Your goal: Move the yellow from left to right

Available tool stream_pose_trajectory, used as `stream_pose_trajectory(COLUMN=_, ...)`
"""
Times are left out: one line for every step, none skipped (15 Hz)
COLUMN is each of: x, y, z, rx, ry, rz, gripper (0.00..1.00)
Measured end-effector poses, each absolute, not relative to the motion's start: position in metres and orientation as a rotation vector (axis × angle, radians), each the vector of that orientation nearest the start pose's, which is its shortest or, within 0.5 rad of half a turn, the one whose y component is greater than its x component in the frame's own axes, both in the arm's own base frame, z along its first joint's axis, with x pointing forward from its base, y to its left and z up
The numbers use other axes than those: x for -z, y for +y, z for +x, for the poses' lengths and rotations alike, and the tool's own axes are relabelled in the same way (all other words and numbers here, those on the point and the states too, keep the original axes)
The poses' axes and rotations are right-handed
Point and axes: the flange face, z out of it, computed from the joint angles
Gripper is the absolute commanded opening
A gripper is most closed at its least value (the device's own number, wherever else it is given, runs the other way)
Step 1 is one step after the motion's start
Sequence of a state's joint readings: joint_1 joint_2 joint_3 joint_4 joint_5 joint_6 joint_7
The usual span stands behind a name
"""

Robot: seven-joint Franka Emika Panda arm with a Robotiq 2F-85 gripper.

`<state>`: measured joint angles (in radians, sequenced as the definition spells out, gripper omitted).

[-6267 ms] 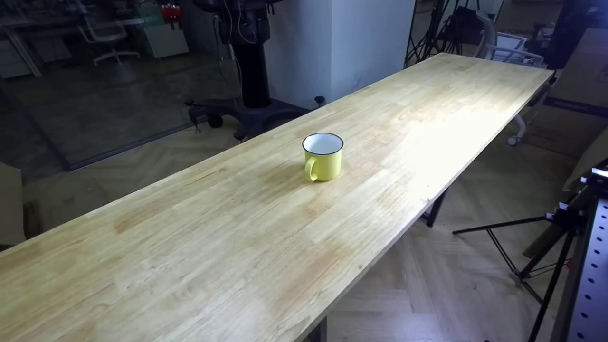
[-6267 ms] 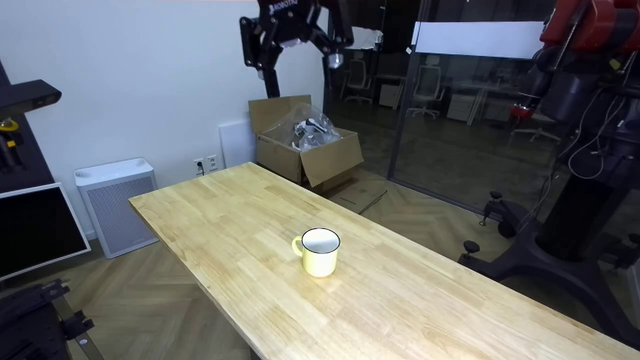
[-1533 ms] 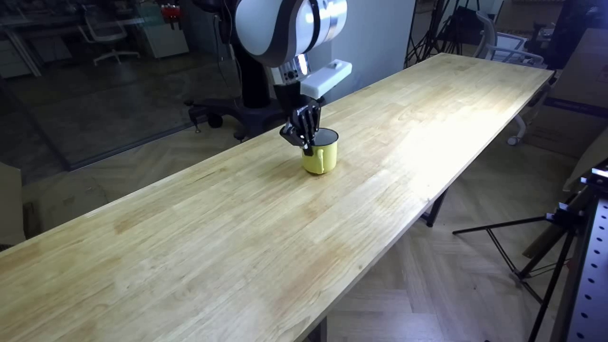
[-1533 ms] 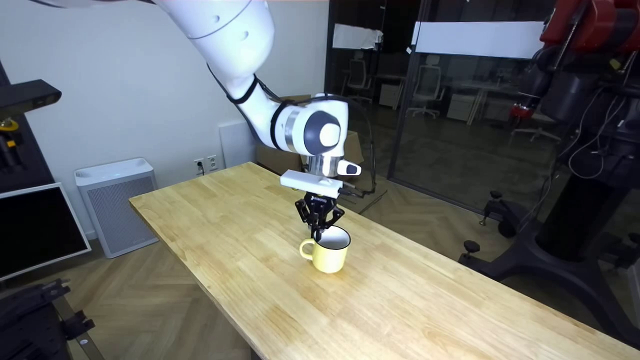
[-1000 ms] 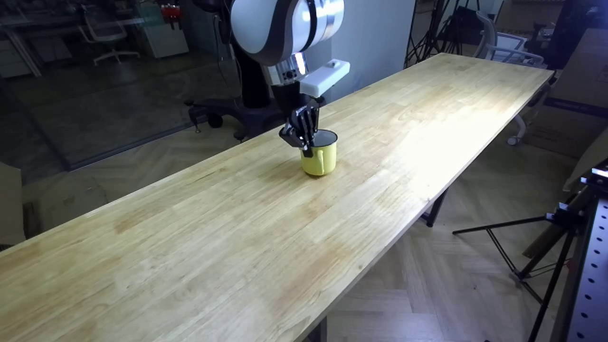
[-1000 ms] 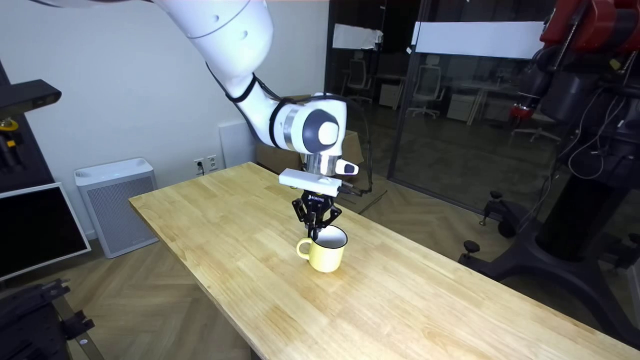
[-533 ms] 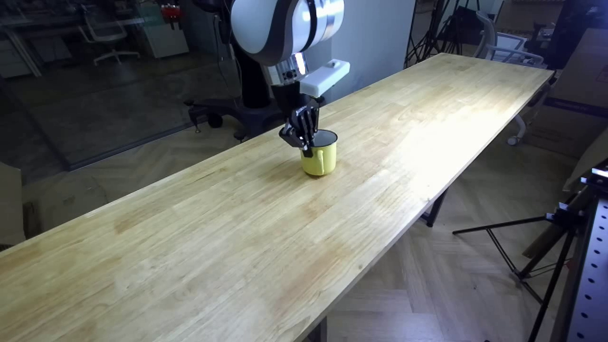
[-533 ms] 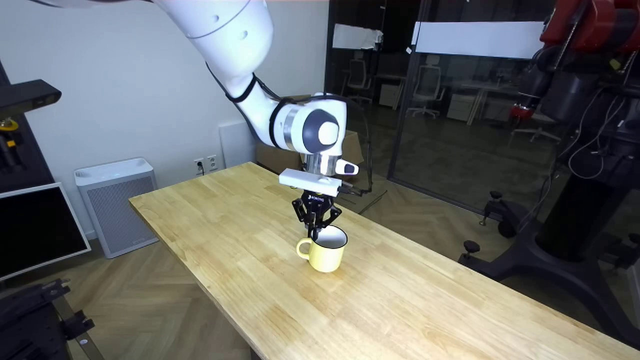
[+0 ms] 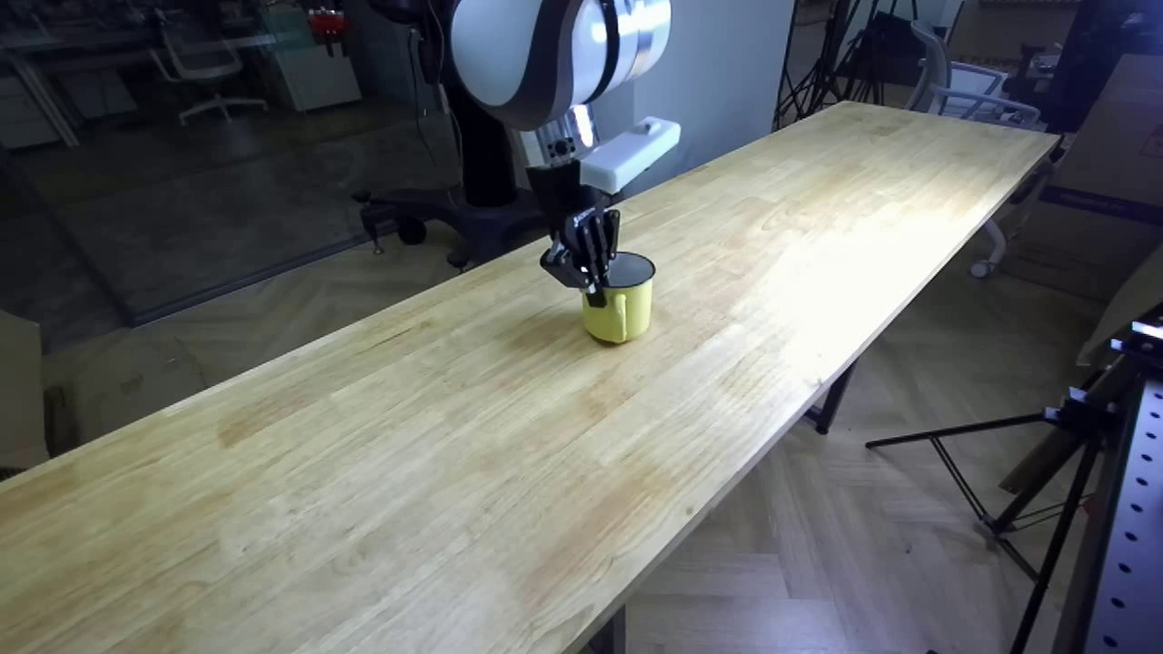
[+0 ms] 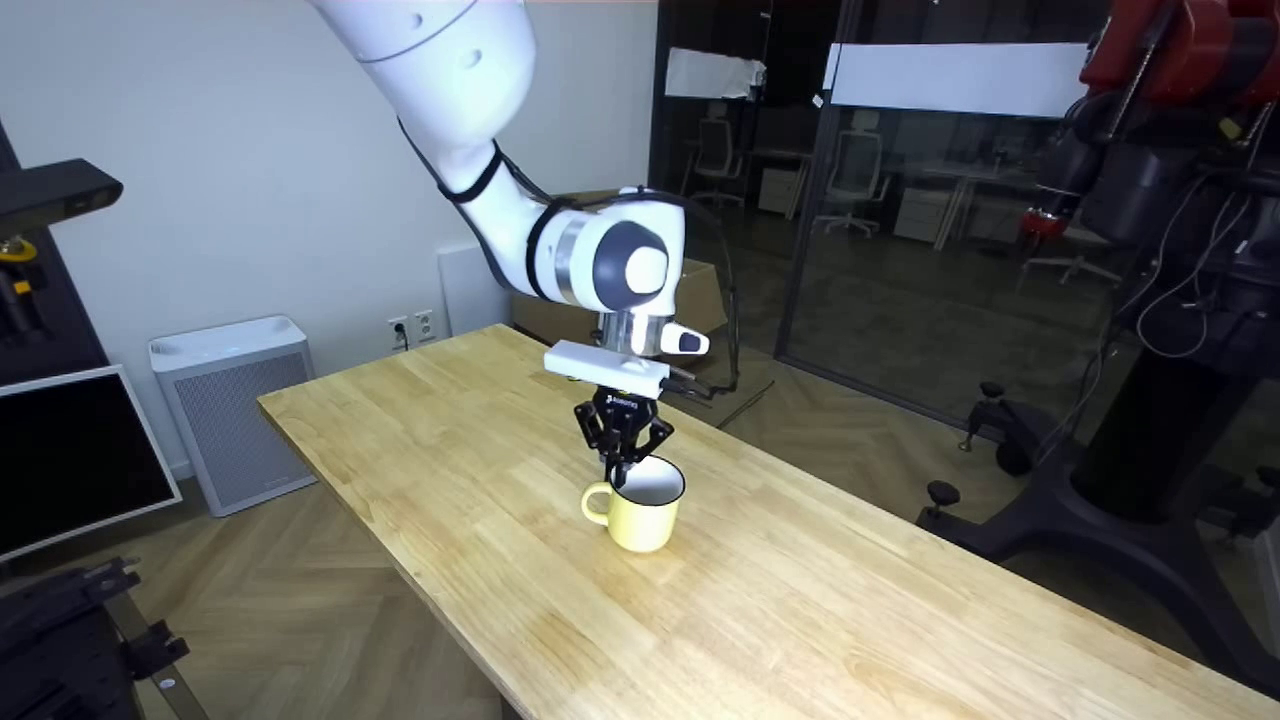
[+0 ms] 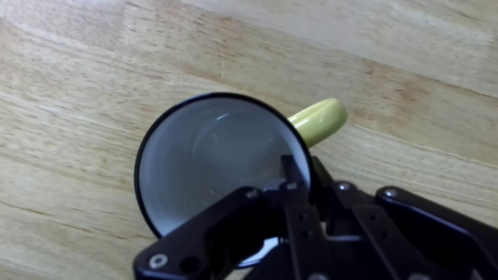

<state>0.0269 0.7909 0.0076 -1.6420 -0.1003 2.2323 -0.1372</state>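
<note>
The yellow mug [image 9: 601, 327] stands nearly upright on the wooden table or just over it; I cannot tell whether its base touches. Its white inside [image 11: 218, 155] and thin dark rim fill the middle of the wrist view, and the handle [image 11: 321, 120] points to the upper right there. My gripper [image 11: 306, 165] is shut on the mug's wall close to the handle. One finger [image 11: 289, 166] reaches inside the mug, the other lies against the outside. In an exterior view the gripper [image 10: 616, 474] comes down from above at the handle side of the mug [image 10: 645, 525].
The long wooden table [image 9: 363, 472] runs through both exterior views, its long edges dropping to the floor. Beyond it stand a black wheeled stand [image 10: 1110, 480] and an open cardboard box [image 10: 550, 318] behind the arm. A tripod [image 9: 1081, 427] is off the table's side.
Several seconds ago the mug stood free with the gripper open high above. Over the last half second, gripper and mug have shifted slightly together, leftward in an exterior view.
</note>
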Motion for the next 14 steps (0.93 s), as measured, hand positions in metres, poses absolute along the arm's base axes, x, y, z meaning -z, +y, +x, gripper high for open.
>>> stream_pose_trajectory(x=-0.136, y=0.021, z=0.651, rx=-0.342, ry=-0.351, rz=-3.162, gripper=0.03)
stream_pose_trajectory(x=-0.135, y=0.024, z=0.641, rx=-0.368, ry=-0.322, rz=-3.165, gripper=0.03)
stream_pose_trajectory(x=-0.134, y=0.028, z=0.629, rx=-0.399, ry=-0.290, rz=-3.168, gripper=0.03)
stream_pose_trajectory(x=-0.132, y=0.031, z=0.617, rx=-0.432, ry=-0.256, rz=-3.171, gripper=0.03)
stream_pose_trajectory(x=-0.131, y=0.034, z=0.605, rx=-0.465, ry=-0.222, rz=-3.174, gripper=0.03)
stream_pose_trajectory(x=-0.129, y=0.036, z=0.593, rx=-0.495, ry=-0.184, rz=-3.180, gripper=0.03)
stream_pose_trajectory(x=-0.128, y=0.036, z=0.582, rx=-0.516, ry=-0.146, rz=-3.186, gripper=0.03)
stream_pose_trajectory(x=-0.127, y=0.036, z=0.574, rx=-0.528, ry=-0.111, rz=-3.191, gripper=0.03)
stream_pose_trajectory(x=-0.127, y=0.036, z=0.568, rx=-0.525, ry=-0.082, rz=-3.197, gripper=0.36)
stream_pose_trajectory(x=-0.127, y=0.035, z=0.563, rx=-0.515, ry=-0.057, rz=-3.202, gripper=0.37)
stream_pose_trajectory(x=-0.126, y=0.033, z=0.560, rx=-0.508, ry=-0.033, rz=-3.206, gripper=0.42)
stream_pose_trajectory(x=-0.125, y=0.032, z=0.555, rx=-0.505, ry=-0.009, rz=-3.209, gripper=0.48)
stream_pose_trajectory(x=-0.123, y=0.030, z=0.551, rx=-0.507, ry=0.008, rz=-3.211, gripper=0.56)
stream_pose_trajectory(x=-0.121, y=0.029, z=0.547, rx=-0.506, ry=0.027, rz=-3.213, gripper=0.62)
